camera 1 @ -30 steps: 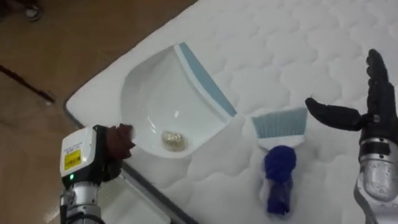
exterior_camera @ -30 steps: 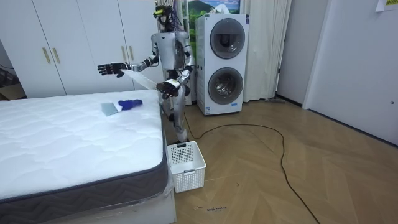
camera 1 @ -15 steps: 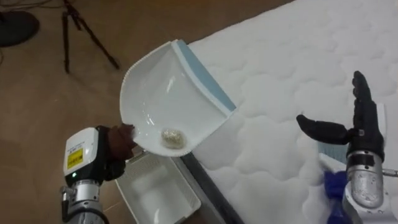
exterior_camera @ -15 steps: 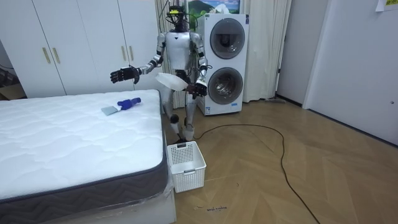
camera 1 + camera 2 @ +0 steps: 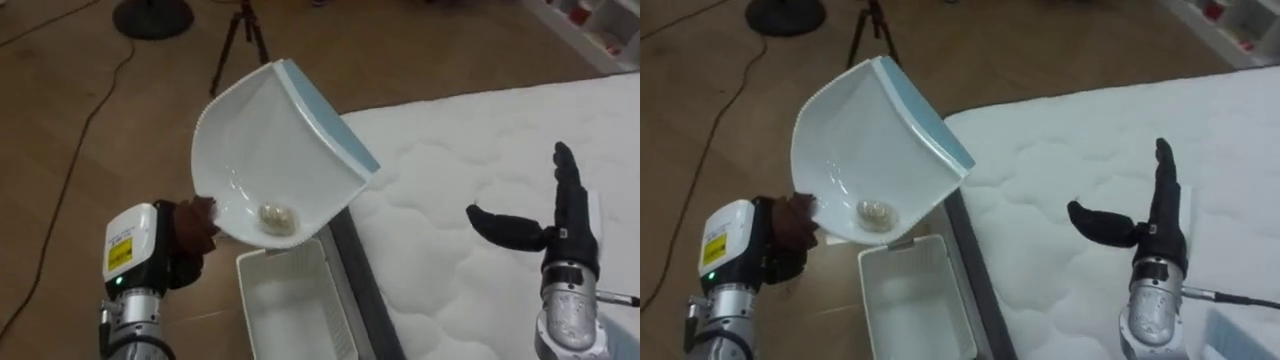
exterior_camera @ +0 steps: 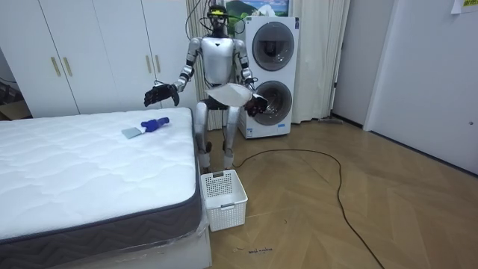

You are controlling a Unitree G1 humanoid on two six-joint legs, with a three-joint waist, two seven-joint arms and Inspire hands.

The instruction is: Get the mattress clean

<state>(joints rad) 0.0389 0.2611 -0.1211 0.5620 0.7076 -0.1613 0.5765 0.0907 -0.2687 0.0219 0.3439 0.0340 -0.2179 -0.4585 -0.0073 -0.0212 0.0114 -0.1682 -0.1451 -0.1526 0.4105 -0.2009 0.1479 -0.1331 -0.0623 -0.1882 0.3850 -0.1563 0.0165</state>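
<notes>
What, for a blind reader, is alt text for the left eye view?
The left hand holds a white dustpan with a pale wad in it above a white basket beside the mattress; the right hand hangs open over the mattress.

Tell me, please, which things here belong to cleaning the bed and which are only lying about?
For the job: dustpan in the left hand, crumpled scrap inside it, white basket on the floor, brush on the mattress.
Lying about: tripod, floor cable, washing machines, wardrobe.

A wad (image 5: 278,216) lies in the dustpan (image 5: 262,140); the basket (image 5: 292,312) stands just beside the bed (image 5: 470,150).
</notes>
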